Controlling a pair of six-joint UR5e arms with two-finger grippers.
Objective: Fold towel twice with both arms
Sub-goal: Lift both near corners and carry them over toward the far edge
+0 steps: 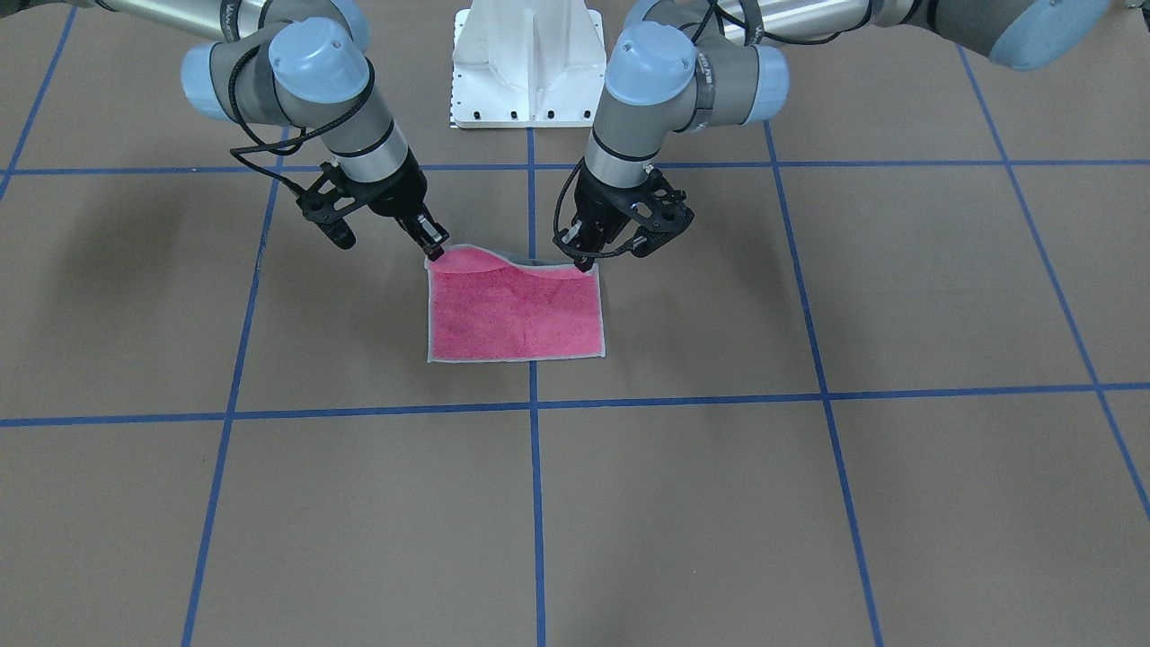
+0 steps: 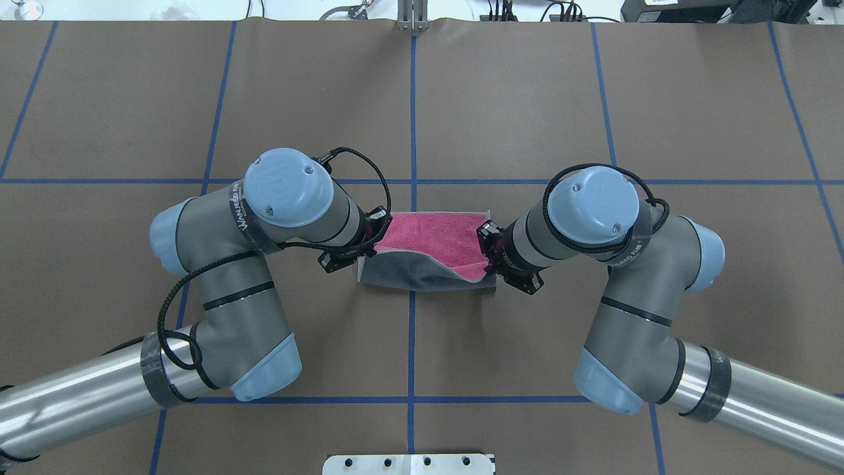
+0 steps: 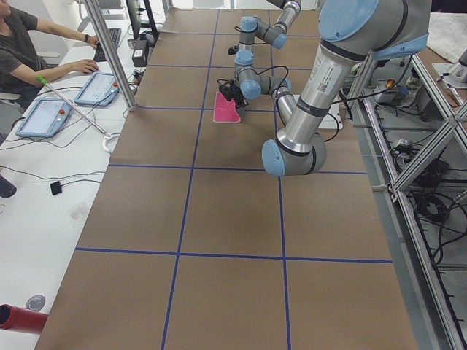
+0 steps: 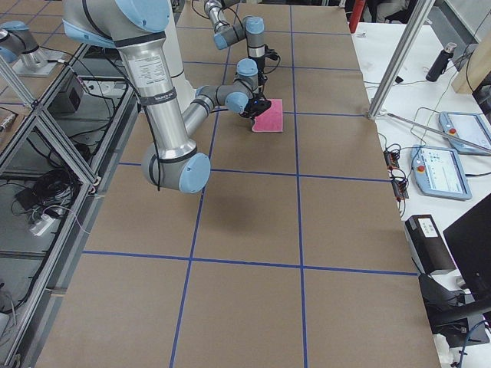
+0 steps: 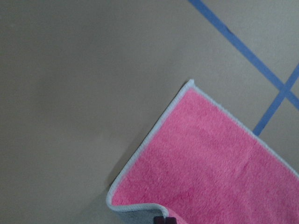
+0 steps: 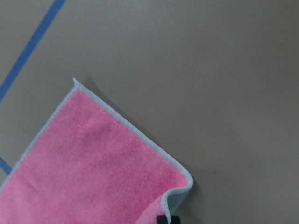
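One towel (image 1: 517,310) lies at the middle of the table (image 1: 719,503), pink face up, straddling a blue tape line (image 1: 536,503) that runs from 12 to 6 o'clock in the front view. Two arms reach down to it, and each of the two grippers holds one corner.

In the front view the right arm (image 1: 296,72) comes in from 11 o'clock. The right gripper (image 1: 436,252) has its jaws closed on the towel's 11 o'clock corner. The left arm (image 1: 683,76) comes in from 1 o'clock, and the left gripper (image 1: 584,262) is clamped on the 1 o'clock corner. The edge between the two held corners is raised off the table and sags in a wave. The two corners at 5 and 7 o'clock lie flat.

From overhead, the raised edge shows the grey underside as a band along the towel's 6 o'clock side, with pink beyond it toward 12. Each wrist view shows one far corner flat on the table and the stitched edge curling up at a dark fingertip at 6 o'clock.

One white base (image 1: 527,63) stands at 12 o'clock from the towel. One operator (image 3: 29,51) sits at 10 o'clock in the left view.
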